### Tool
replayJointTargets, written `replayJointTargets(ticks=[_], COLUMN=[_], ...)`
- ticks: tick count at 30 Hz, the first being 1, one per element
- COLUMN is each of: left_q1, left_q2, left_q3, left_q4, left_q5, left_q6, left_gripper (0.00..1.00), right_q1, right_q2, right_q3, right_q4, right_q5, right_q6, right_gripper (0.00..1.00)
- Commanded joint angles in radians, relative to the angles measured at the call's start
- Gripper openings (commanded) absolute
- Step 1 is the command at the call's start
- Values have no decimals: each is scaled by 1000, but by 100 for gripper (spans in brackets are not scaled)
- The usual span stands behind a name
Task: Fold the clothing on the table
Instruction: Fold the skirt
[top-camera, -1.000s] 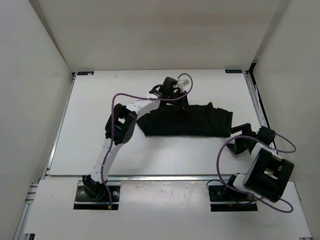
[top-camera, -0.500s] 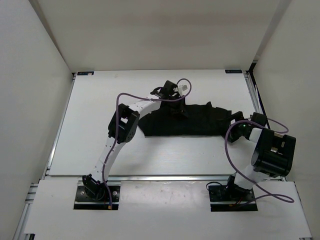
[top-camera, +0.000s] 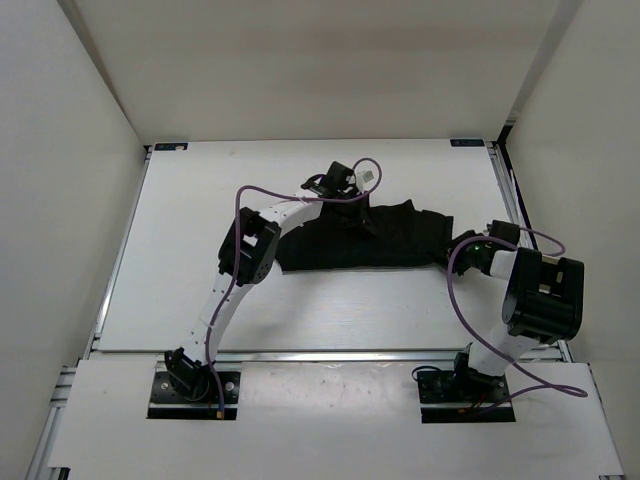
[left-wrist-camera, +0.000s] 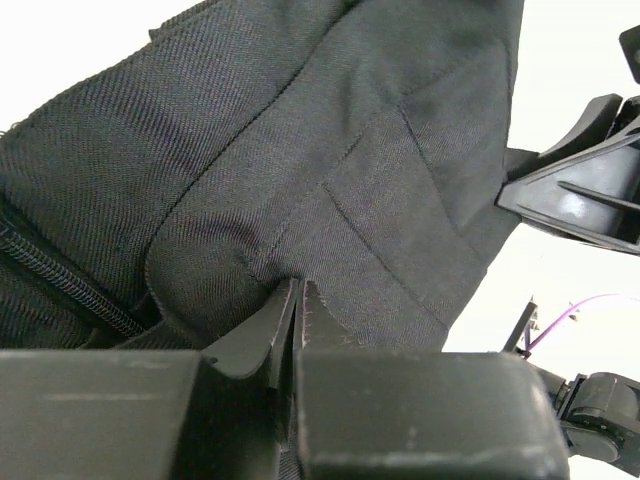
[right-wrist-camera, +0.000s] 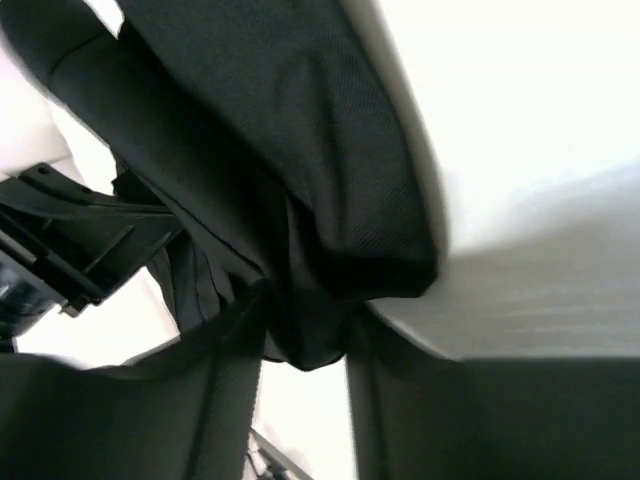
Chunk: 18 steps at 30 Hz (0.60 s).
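Both grippers clamped on the black garment (top-camera: 395, 240), which lies across the middle of the white table (top-camera: 190, 210).
The left gripper (left-wrist-camera: 297, 300) pinches fabric near its middle, jaws nearly together. The right gripper (right-wrist-camera: 307, 315) holds a bunched fold at its right end, cloth filling the gap.

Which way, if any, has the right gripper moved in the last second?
Yes. Judged against the table's right rail, the right gripper went away from the near edge and slightly left, onto the right end of the clothing.
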Motion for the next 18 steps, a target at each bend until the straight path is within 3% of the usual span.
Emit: replayJointTargets(ticks=[1,5,13,18], left_q1=[2,7,31,77], left_q2=[-28,-41,-156,-372], left_q3=[5,-9,-88,-310], left_q4=[-3,2,45,129], left_q5=[19,21,10,-80], left_q6=[4,7,-1,15], left_gripper=[11,11,10,9], right_q1=[10,6,-16,-7], right_q2=[-2,-22,-116,-194], right_q3=[17,23,17,69], right_q4=[25,27,11,-32], right_q5=[30,44,31,27], right_q6=[-41,-72,-104,-187], right_gripper=[30,2,0,0])
